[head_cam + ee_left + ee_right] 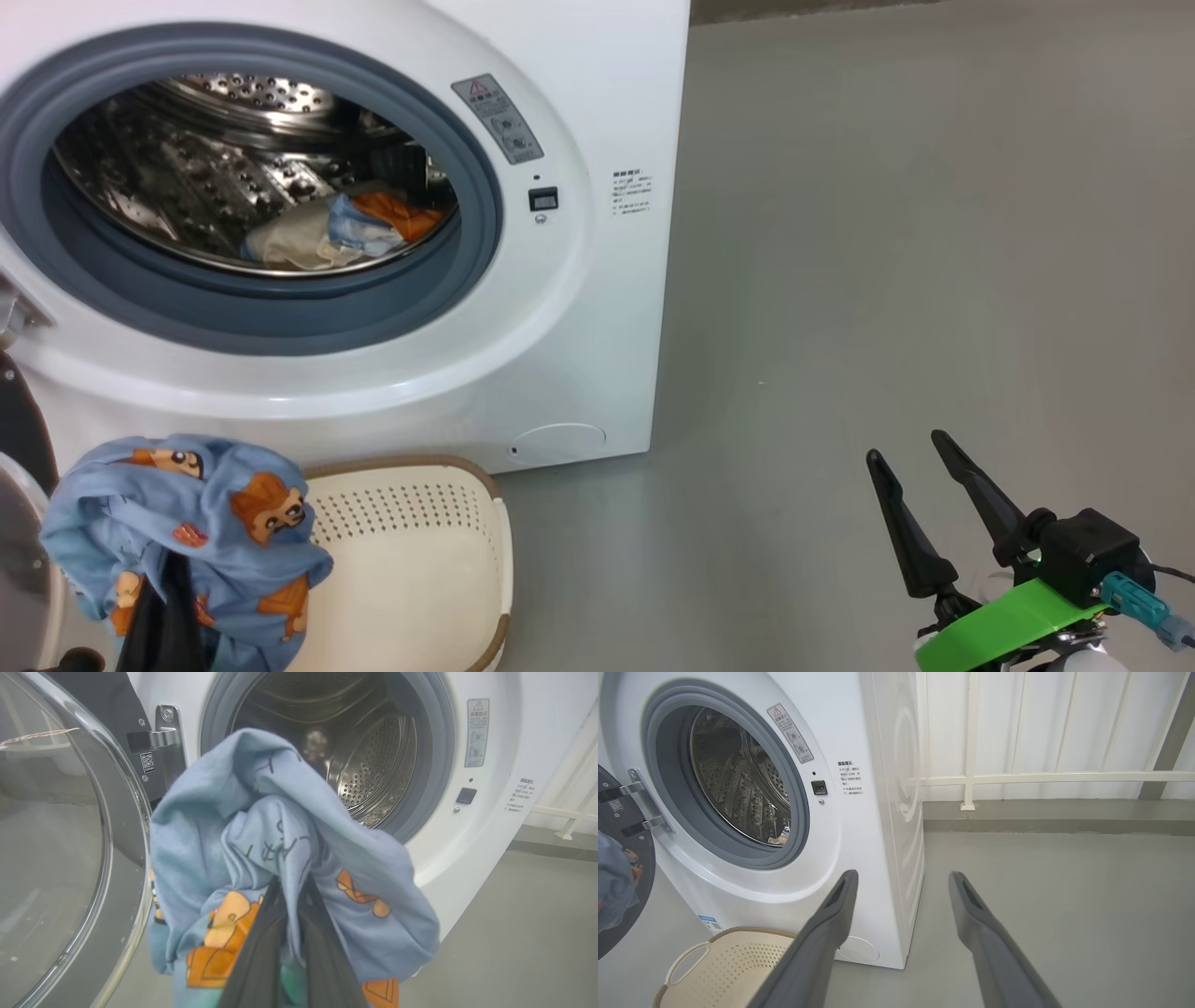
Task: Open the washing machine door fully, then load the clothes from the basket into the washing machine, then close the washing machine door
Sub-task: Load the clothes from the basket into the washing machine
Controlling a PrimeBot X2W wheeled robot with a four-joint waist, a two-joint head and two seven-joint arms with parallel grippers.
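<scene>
Pinched tight in the left gripper [293, 895]: the light blue cartoon-print garment [261, 826], bunched over the fingertips, drooping downward. Straight ahead, the open washing machine [467, 835]; lower left, the basket [420, 532]. Right gripper [902, 875] spread wide, holding nothing.

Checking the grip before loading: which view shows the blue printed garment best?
Left wrist view: the blue garment sits centre frame, draped over and pinched between the shut fingers of the left gripper. The head view shows it bunched at lower left, beside the basket. The right wrist view catches an edge at its left border.
</scene>
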